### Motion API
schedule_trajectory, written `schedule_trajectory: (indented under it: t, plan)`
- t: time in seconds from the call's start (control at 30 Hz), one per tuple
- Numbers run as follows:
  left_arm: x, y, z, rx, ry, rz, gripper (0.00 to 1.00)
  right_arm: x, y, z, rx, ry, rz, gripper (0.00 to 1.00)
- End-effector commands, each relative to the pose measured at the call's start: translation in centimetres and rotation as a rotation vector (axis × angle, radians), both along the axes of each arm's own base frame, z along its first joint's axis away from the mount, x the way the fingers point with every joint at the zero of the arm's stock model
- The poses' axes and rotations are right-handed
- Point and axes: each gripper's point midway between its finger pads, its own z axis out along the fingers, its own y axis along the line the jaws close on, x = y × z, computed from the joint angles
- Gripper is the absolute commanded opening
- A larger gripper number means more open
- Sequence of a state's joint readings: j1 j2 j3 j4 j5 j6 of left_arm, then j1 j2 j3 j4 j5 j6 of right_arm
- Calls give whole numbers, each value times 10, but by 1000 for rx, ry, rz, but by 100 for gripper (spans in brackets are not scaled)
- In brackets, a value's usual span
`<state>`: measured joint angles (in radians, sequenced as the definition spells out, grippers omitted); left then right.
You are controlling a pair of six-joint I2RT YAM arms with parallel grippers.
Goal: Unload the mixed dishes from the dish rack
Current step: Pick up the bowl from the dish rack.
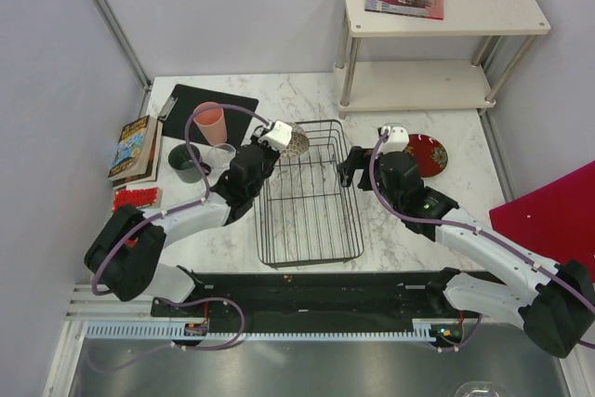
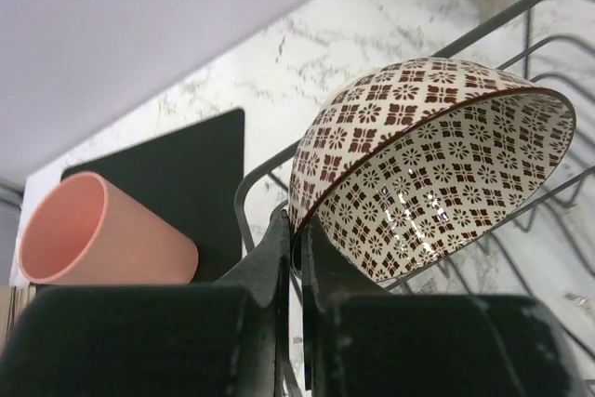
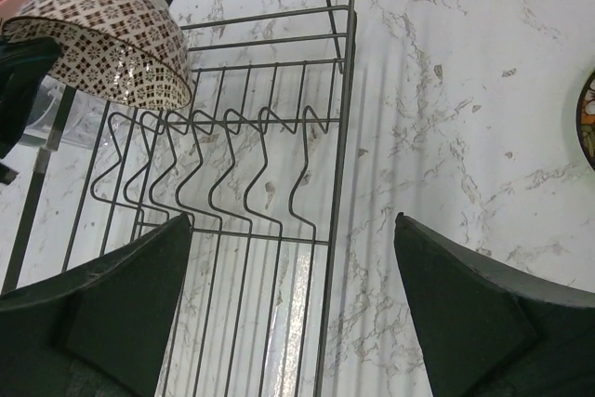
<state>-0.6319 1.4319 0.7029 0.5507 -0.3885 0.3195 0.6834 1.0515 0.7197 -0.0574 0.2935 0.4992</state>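
**Dish rack** (image 1: 310,194): black wire, mid-table between the arms.

**Red patterned plate** (image 1: 428,155): flat on the table, right of the rack. The right wrist view catches only its edge.

**Patterned bowl** (image 2: 428,165): tipped on edge over the rack's far-left corner; contact with the wires is unclear. The overhead view hides its inside. The left wrist view shows brown lattice print inside and out.

**Left gripper** (image 2: 299,230): pinched on the bowl's rim, plain only from its own wrist.

**Right gripper** (image 3: 293,267): fingers spread wide over the rack's right side, holding nothing.

**Pink cup** (image 1: 211,124), **grey mug** (image 1: 186,163), **clear glass** (image 1: 221,155): grouped left of the rack, the cup at the black mat's (image 1: 209,99) near edge.

**Surface and room**: white marbled table (image 1: 400,230); cream two-tier shelf (image 1: 437,44) at the far right; books (image 1: 135,148) at the left; pale walls.
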Motion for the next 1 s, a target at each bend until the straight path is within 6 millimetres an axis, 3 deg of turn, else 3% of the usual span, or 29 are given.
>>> schedule_trajectory:
  t: [0.0, 0.2, 0.33, 0.37, 0.43, 0.47, 0.5, 0.53, 0.57, 0.6, 0.63, 0.67, 0.7, 0.8, 0.97]
  plan:
    - [-16, -4, 110, -150, -384, 29, 2, 7, -2, 11, 18, -48, -38, 97]
    - [-43, -6, 151, -194, -510, 12, 2, 9, -4, 9, 17, -43, -54, 97]
    - [-45, -9, 174, -304, -444, 53, 2, 8, -4, 28, 51, -69, -53, 97]
    - [-39, -16, 168, -253, -314, 59, 2, 6, -5, 35, 51, -71, -54, 97]
    - [-33, -29, 154, -320, -129, 79, 2, 3, -11, 47, 57, -80, -70, 97]
    - [-35, -35, 156, -279, -19, 75, 2, 2, -18, 54, 48, -81, -98, 97]
    - [-38, -46, 145, -251, 79, 34, 2, 1, -21, 59, 52, -83, -113, 96]
    - [-35, -65, 120, -285, 210, 44, 2, -1, -27, 67, 63, -93, -134, 94]
    - [-33, -77, 149, -336, 233, 22, 2, -4, -32, 74, 61, -89, -147, 92]
    - [-52, -84, 119, -266, 406, -20, 2, -5, -38, 78, 56, -95, -173, 91]
    - [-53, -101, 97, -273, 511, -24, 2, -8, -41, 85, 67, -100, -180, 87]
    - [-57, -110, 109, -308, 550, -55, 2, -11, -44, 91, 63, -98, -180, 86]
    - [-72, -123, 102, -323, 642, -118, 2, -13, -43, 94, 67, -98, -168, 85]
    - [-88, -144, 104, -414, 746, -189, 2, -17, -42, 106, 74, -98, -147, 80]
    - [-95, -151, 99, -418, 825, -189, 2, -17, -42, 120, 74, -122, -140, 79]
